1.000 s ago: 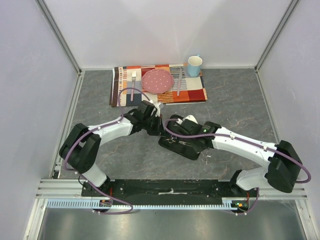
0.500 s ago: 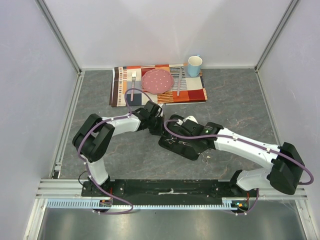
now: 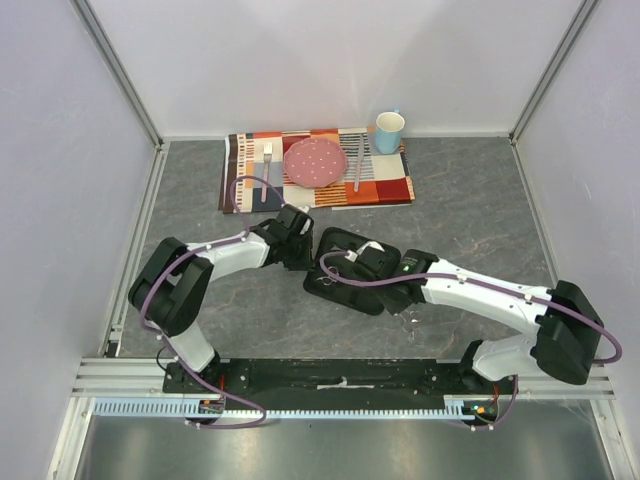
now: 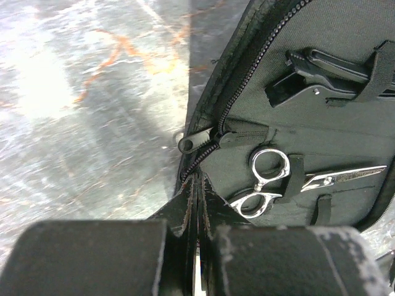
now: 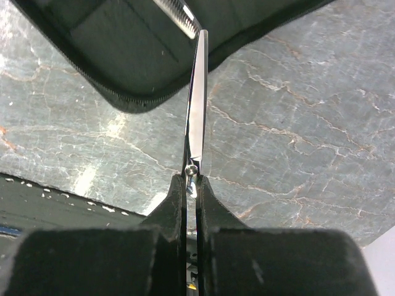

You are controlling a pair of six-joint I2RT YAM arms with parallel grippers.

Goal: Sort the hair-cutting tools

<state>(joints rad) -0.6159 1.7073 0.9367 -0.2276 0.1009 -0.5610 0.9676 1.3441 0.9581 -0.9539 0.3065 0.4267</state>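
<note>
Left gripper [image 4: 196, 183]: my left wrist view shows its fingers pressed together, tips nipping the zip rim of the black case [image 4: 321, 139] at its near corner.
Right gripper [image 5: 192, 179]: jaws closed flat on the loose scissors [image 5: 196, 105], clamped just at the pivot screw.
Loose scissors: I see one slim silver blade edge-on, running straight out from the fingertips. Its tip meets the rim of the case, and the grey marble table [image 5: 296, 123] lies beneath. I cannot see the ring handles.
Black case: it lies open on the table between the two wrists, lining up, with the zip pull [image 4: 196, 143] on the rim just beyond my left fingertips.
Stowed scissors [image 4: 266, 182]: silver, ring handles toward my left camera, tucked under a black strap inside the case.
Black clip [image 4: 321, 71]: it sits in the case past the stowed scissors, under its own strap.
Toothed silver strip [image 5: 179, 12]: it shows at the case edge beside the blade tip; I cannot tell what it belongs to.
Far side: the striped placemat [image 3: 385, 185] carries a pink plate [image 3: 315, 160], fork [image 3: 267, 158], knife [image 3: 357, 170] and blue cup [image 3: 389, 130], well apart from both grippers.
</note>
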